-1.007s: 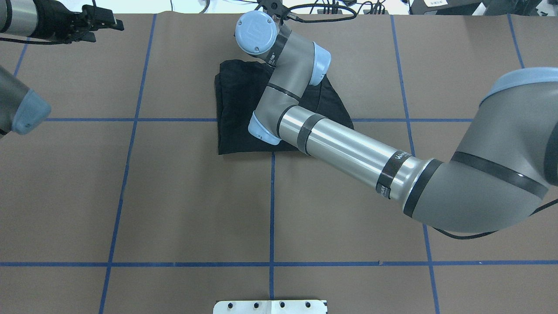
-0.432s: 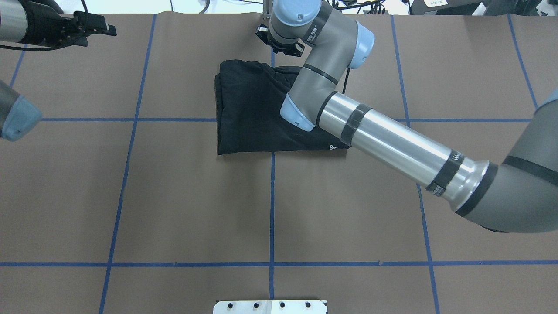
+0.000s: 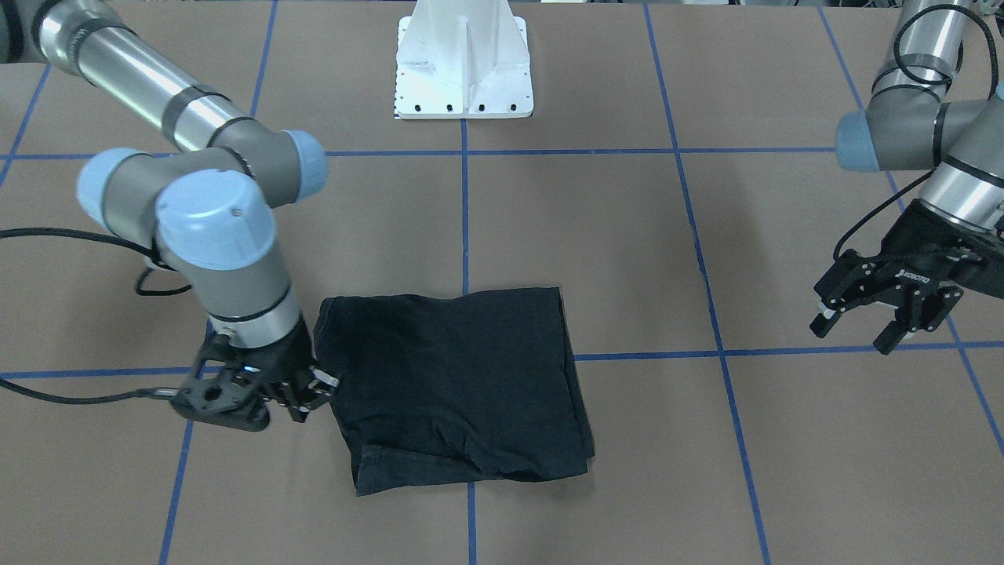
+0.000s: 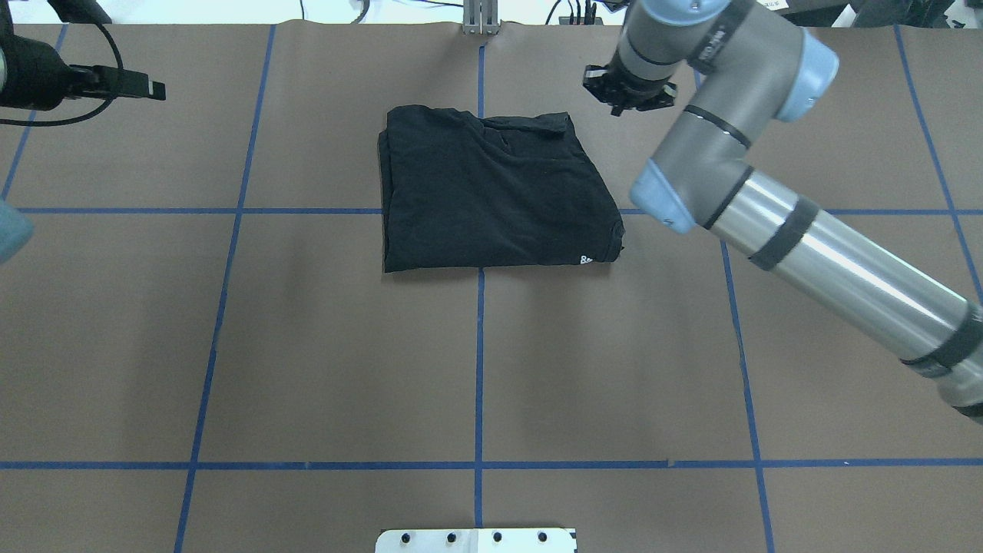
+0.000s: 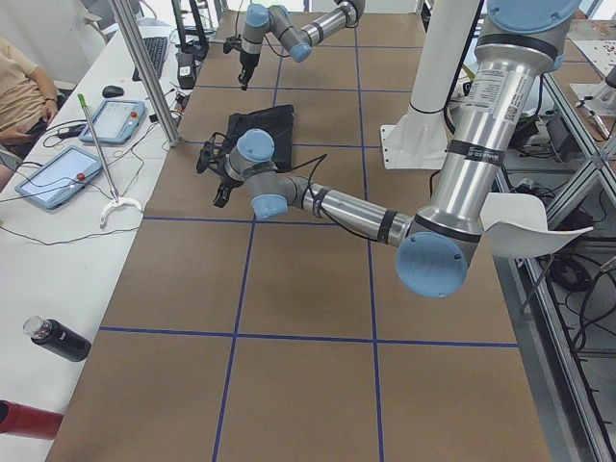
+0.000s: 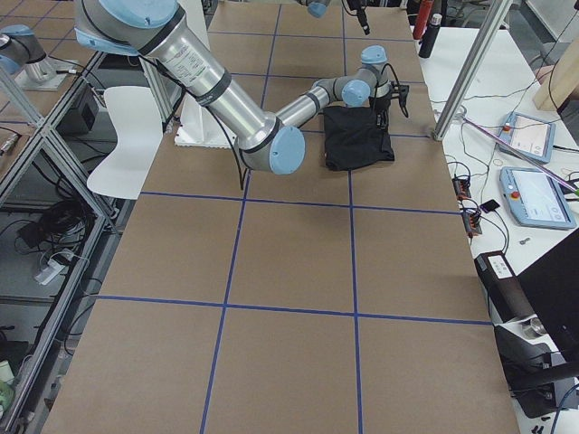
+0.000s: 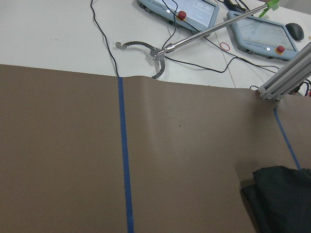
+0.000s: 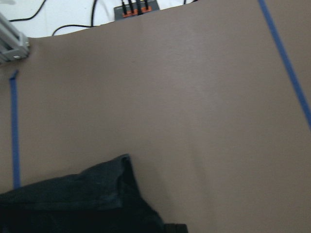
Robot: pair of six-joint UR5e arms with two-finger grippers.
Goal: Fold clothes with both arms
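The black T-shirt (image 4: pixel 491 192) lies folded into a rough rectangle, plain black side up, on the far middle of the brown table; it also shows in the front view (image 3: pixel 455 377). My right gripper (image 4: pixel 628 98) is shut and empty, just beyond the shirt's far right corner; in the front view (image 3: pixel 312 396) it hangs close beside the shirt's edge. My left gripper (image 3: pixel 853 335) is open and empty, well clear of the shirt at the far left (image 4: pixel 150 88). The wrist views each show a corner of the shirt (image 7: pixel 279 199) (image 8: pixel 73 204).
The table is covered in brown paper with a blue tape grid (image 4: pixel 479 361). The white pedestal base (image 3: pixel 464 71) stands at the robot's edge. Beyond the far edge are an aluminium post (image 7: pixel 286 80), cables and tablets (image 7: pixel 194 12).
My right arm has swung to the right, off the shirt, and its gripper has moved from the shirt's far edge to beyond its right corner. My left gripper has drawn back leftward.
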